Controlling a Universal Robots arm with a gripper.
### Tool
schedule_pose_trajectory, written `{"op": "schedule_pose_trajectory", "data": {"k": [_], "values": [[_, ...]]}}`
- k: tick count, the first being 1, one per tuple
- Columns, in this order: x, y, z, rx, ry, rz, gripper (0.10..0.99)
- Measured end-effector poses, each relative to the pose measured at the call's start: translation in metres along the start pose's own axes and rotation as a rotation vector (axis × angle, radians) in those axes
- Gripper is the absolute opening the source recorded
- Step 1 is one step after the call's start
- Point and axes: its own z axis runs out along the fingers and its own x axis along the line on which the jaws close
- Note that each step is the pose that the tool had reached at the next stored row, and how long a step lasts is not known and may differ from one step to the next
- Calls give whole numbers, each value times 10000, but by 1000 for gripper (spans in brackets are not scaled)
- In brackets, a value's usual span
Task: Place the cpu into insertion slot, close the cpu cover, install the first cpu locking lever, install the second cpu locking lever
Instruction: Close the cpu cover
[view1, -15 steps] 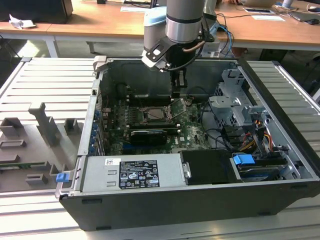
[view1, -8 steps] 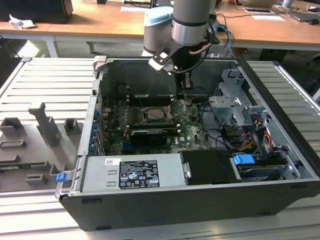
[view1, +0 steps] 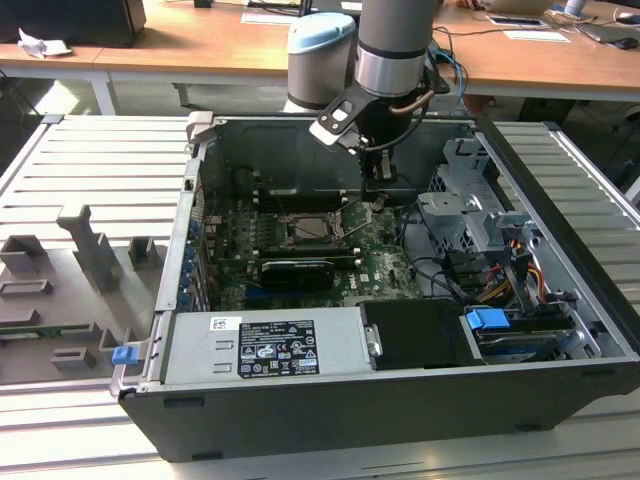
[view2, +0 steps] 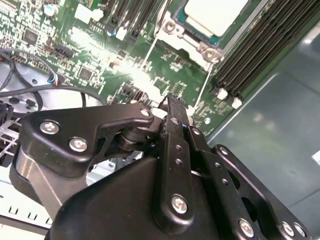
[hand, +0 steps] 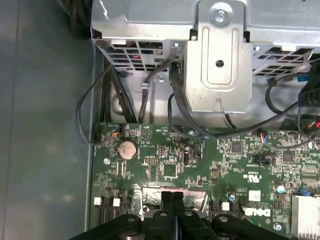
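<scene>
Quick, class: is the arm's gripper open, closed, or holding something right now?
Gripper: closed, with nothing visibly held, over the green circuit board.

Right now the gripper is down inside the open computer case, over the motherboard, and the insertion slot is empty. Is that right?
Not quite: the insertion slot is not empty. The second wrist view shows the cpu's pale metal top seated in it, with the silvery cpu cover open beside it. The rest holds: the gripper is inside the open computer case, over the motherboard.
</scene>
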Motion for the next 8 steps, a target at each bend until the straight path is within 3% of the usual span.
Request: {"op": "schedule_pose_trajectory", "data": {"k": [8], "values": [[-7, 175, 57, 1, -29, -1, 106]]}}
